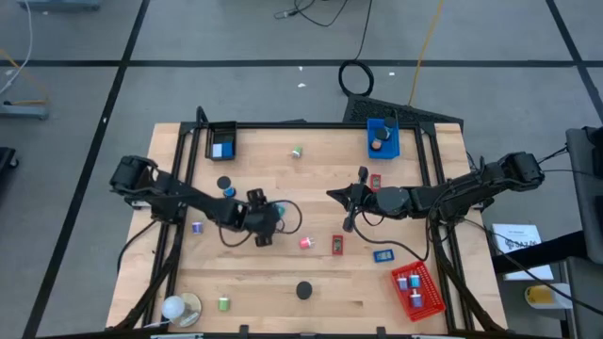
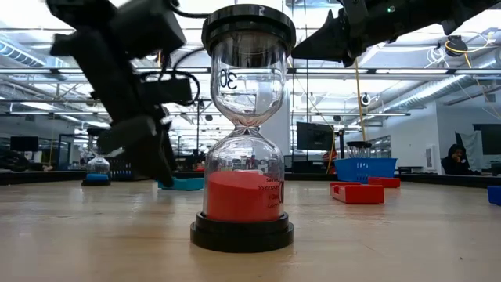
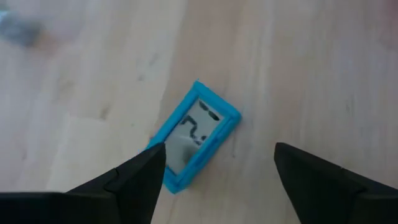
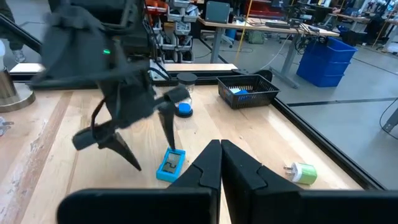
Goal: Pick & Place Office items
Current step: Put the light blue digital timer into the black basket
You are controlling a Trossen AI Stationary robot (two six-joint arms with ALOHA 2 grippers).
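Observation:
A small blue block with a clear window (image 3: 198, 132) lies flat on the wooden table. My left gripper (image 3: 217, 155) is open just over it, fingers pointing down. One finger (image 3: 140, 177) is at the block's near corner and the other (image 3: 311, 177) stands well clear. The right wrist view shows this gripper (image 4: 152, 149) and the block (image 4: 171, 165). In the high view the gripper (image 1: 264, 226) hides part of the block. My right gripper (image 4: 221, 165) is shut and empty, hovering mid-table (image 1: 335, 196). Other office items lie scattered: pink (image 1: 306, 243), red (image 1: 337, 245), blue (image 1: 382, 255). My left gripper is open around the blue block, coming from above. One fingertip (image 3: 152, 158) shows over the block's corner (image 3: 171, 180). I cannot tell whether it touches. The block lies flat on the table.
A black tray (image 1: 221, 141) stands far left, a blue tray (image 1: 382, 137) far right and a red tray (image 1: 417, 287) near right, each with items. An hourglass with red sand (image 2: 244, 141) stands near the front edge (image 1: 303, 291). A round white and tan object (image 1: 179, 308) sits at the near left.

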